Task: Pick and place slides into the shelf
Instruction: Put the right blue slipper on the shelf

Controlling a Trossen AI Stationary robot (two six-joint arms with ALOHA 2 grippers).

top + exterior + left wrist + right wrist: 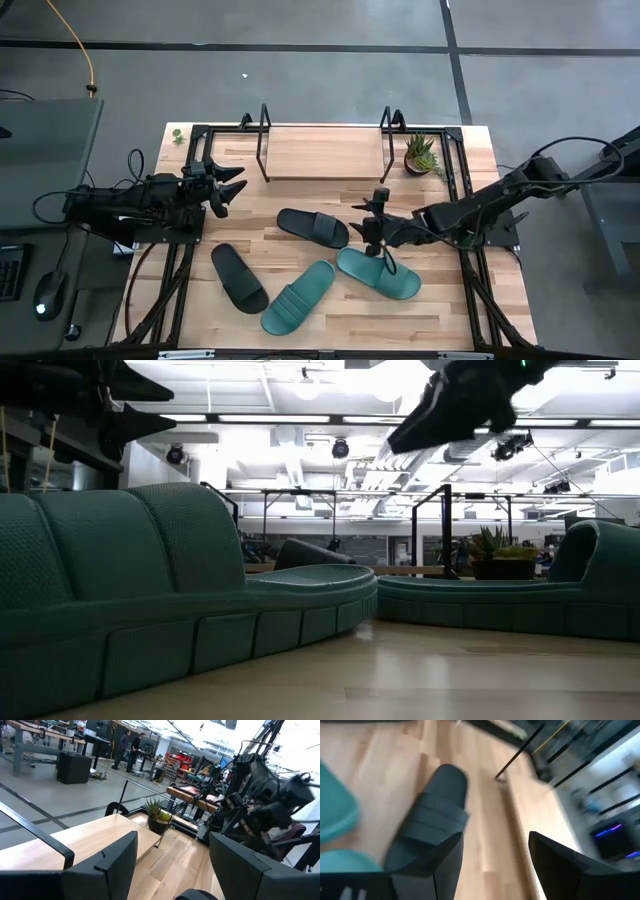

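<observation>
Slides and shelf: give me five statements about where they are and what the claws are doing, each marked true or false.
1. All four slides lie on the table, none on the shelf. True.
2. The right claw grips a teal slide. False: it is open and empty, hovering between the black slide and the teal slide.
3. The left claw is open and holds nothing. True.
4. A small potted plant stands beside the shelf's right end. True.
5. The two teal slides lie on opposite sides of the table. False: the second teal slide lies right next to the first, at the table's near edge, beside the other black slide.
</observation>
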